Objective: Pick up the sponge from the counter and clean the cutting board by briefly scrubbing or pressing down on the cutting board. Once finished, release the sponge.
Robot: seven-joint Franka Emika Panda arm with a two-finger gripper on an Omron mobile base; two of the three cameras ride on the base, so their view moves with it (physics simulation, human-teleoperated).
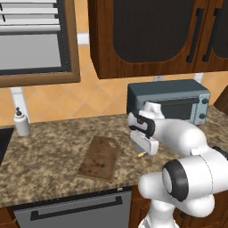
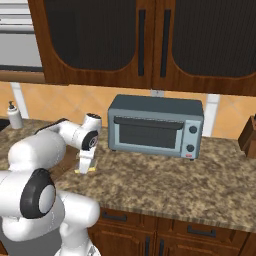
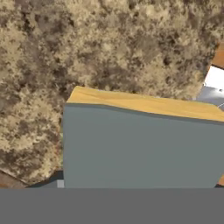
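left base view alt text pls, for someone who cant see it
A white robot arm reaches over a speckled granite counter, its gripper holding a sponge, of which a sliver of yellow shows. A dark wooden cutting board lies to its left; a grey toaster oven stands behind and a soap dispenser at far left.

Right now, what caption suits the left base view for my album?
White robot arm's gripper holding the sponge beside the cutting board.

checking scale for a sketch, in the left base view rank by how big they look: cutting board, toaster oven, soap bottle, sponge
1. toaster oven
2. cutting board
3. soap bottle
4. sponge, just a yellow sliver showing under the pincer, so its true size is unsure here
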